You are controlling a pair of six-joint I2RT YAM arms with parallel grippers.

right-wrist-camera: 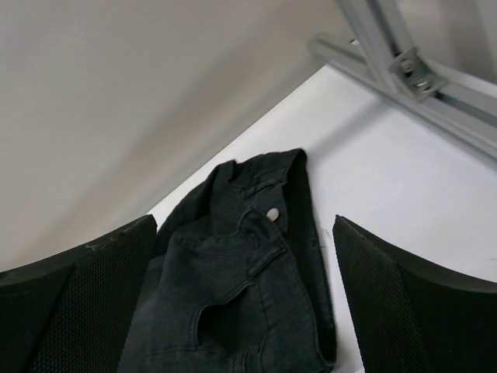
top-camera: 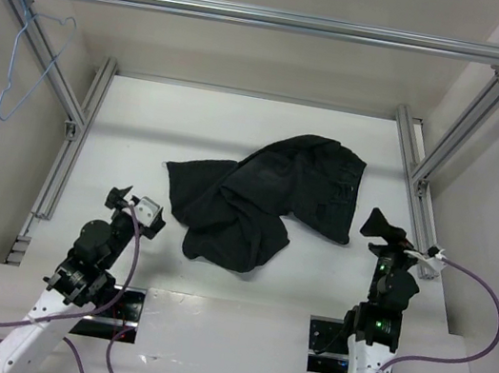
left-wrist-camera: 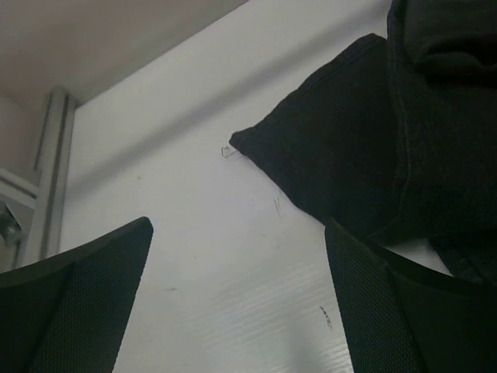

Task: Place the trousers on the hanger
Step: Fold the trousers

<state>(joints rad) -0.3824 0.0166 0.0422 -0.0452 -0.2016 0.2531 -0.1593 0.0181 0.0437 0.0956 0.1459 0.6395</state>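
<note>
Trousers bunched mid-table between two open grippers, hanger hung beyond the far-left corner

On the table [top-camera: 134,128], the trousers [top-camera: 262,198] lie crumpled at the centre. Their long axis runs diagonally from the near-left toward the far-right corner, with the waistband at the far-right end. The hanger [top-camera: 30,71] hangs from the frame bar [top-camera: 260,17] above the far-left corner, well apart from the cloth. The right gripper [top-camera: 380,227], jaws spread and empty, is near the waistband. The left gripper [top-camera: 134,208], also spread and empty, faces the leg end and is probably the arm nearer the hanger.
</note>
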